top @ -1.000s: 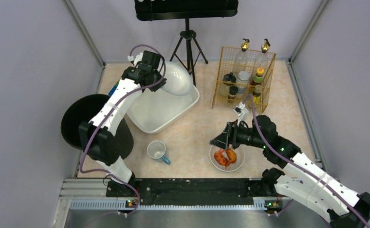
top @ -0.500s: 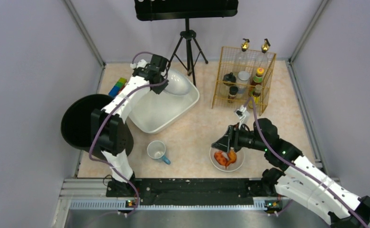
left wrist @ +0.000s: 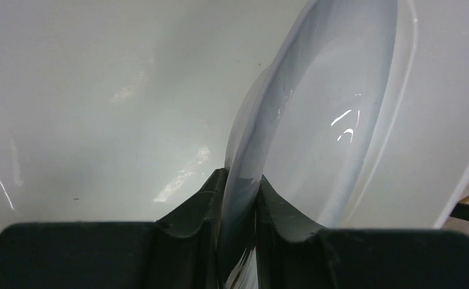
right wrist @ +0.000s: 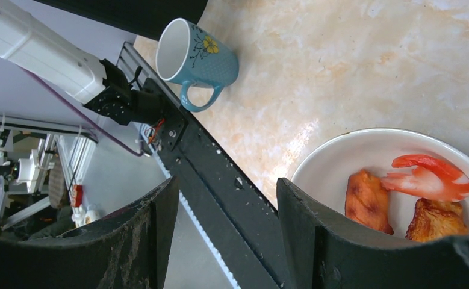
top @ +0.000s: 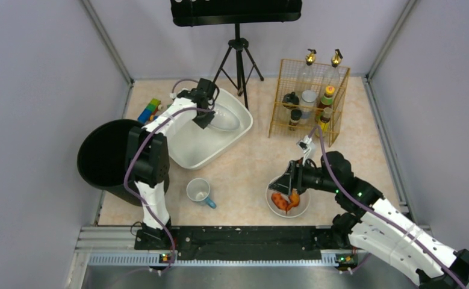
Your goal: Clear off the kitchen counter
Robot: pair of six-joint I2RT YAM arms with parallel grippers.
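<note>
Left wrist view: the left tool [left wrist: 239, 198] is pinching the rim of a white plate [left wrist: 322, 108], which stands on its edge inside the white tub [left wrist: 99, 90]. The right tool [right wrist: 227, 192] is spread open just above a white bowl [right wrist: 322, 156] with orange food [right wrist: 367, 201]. A blue mug [right wrist: 198, 54] stands off to its side. The table [top: 244, 162] lies under both tools.
</note>
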